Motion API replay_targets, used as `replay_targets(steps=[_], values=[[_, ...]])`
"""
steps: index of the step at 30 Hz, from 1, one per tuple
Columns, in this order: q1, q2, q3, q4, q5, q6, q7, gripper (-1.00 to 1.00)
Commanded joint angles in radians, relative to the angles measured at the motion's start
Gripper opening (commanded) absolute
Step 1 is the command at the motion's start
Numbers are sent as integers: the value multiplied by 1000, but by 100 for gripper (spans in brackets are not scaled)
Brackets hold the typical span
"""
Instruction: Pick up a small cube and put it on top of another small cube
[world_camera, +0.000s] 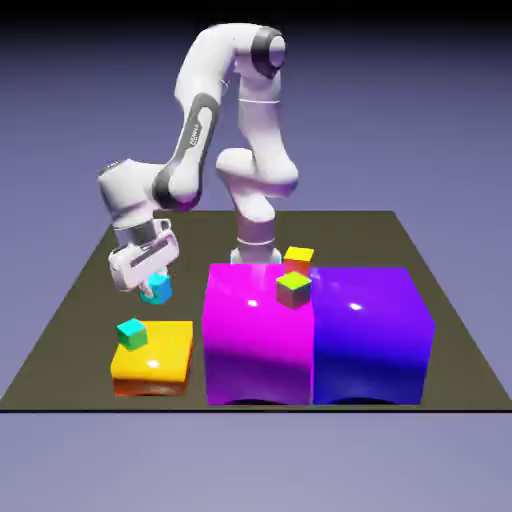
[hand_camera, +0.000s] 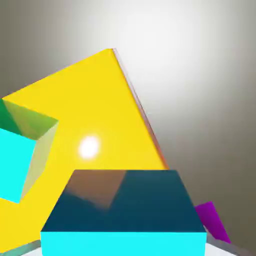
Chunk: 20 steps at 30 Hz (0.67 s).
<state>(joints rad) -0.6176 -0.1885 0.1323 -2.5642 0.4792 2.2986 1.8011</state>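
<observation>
My gripper (world_camera: 152, 283) is pinching the small cube (world_camera: 157, 289), the cyan-topped, blue-sided one, and holds it off the table (world_camera: 70, 300), above and just beyond the far edge of the flat yellow block (world_camera: 155, 358) on the exterior view's left. In my hand view the small cube (hand_camera: 122, 215) fills the bottom of the picture and hides my fingertips. The teal-topped cube (world_camera: 132, 333) sits on the yellow block's far left corner; from my hand it shows at the left edge (hand_camera: 20, 160), on the yellow surface (hand_camera: 100, 125). To the right stand the big magenta block (world_camera: 255, 335) and blue block (world_camera: 370, 335), touching side by side. A green-topped cube (world_camera: 293, 290) rests on top where they meet, and a yellow-topped red cube (world_camera: 298, 258) sits just beyond.
</observation>
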Motion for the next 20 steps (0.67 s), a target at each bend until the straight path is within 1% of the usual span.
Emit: replay_targets(steps=[1, 10, 11, 12, 16, 17, 18, 19, 20], values=[[27, -36, 25, 9, -6, -44, 17, -100], [269, -362, 250, 93, -41, -428, 160, -100], [280, -378, 261, 97, -43, -446, 167, -100], [280, -378, 261, 97, -43, -446, 167, -100], [299, -324, 313, -21, 1, -272, 151, -100], [301, -318, 318, -33, 6, -253, 150, -100], [301, -318, 318, -33, 6, -253, 150, 100], [301, -318, 318, -33, 6, -253, 150, 100], [296, -331, 305, -4, -5, -296, 154, 100]])
